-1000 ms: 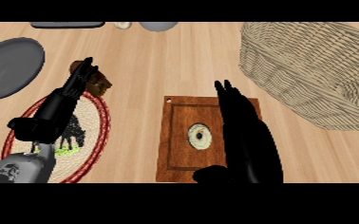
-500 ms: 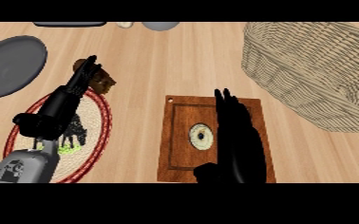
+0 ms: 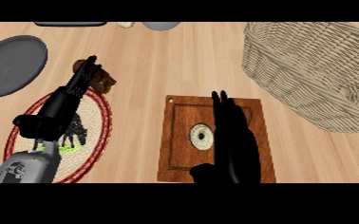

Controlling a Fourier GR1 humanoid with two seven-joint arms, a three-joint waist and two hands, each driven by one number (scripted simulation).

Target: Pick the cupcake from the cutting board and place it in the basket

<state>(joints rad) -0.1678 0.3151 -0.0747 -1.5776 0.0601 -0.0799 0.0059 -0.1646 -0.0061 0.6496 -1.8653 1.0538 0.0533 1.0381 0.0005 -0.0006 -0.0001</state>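
The cupcake (image 3: 201,135), a pale round seen from above, sits on the brown wooden cutting board (image 3: 182,161) at the lower middle. My right hand (image 3: 233,142) lies just to the cupcake's right over the board, fingers straight and pointing away, thumb low beside the cupcake; it is open and holds nothing. The wicker basket (image 3: 308,71) stands at the upper right. At the left, my left hand (image 3: 60,107) rests open over a round mat with a red rim (image 3: 98,123), its fingers reaching toward a brown object (image 3: 104,79).
A dark grey plate (image 3: 17,64) lies at the far left. Along the far edge sit a dark flat item (image 3: 70,23), a small pale thing (image 3: 126,24) and a grey bowl (image 3: 161,25). Bare wood counter (image 3: 182,61) spreads between board and basket.
My right hand has slid leftward over the board, closer to the cupcake. The left hand has barely shifted.
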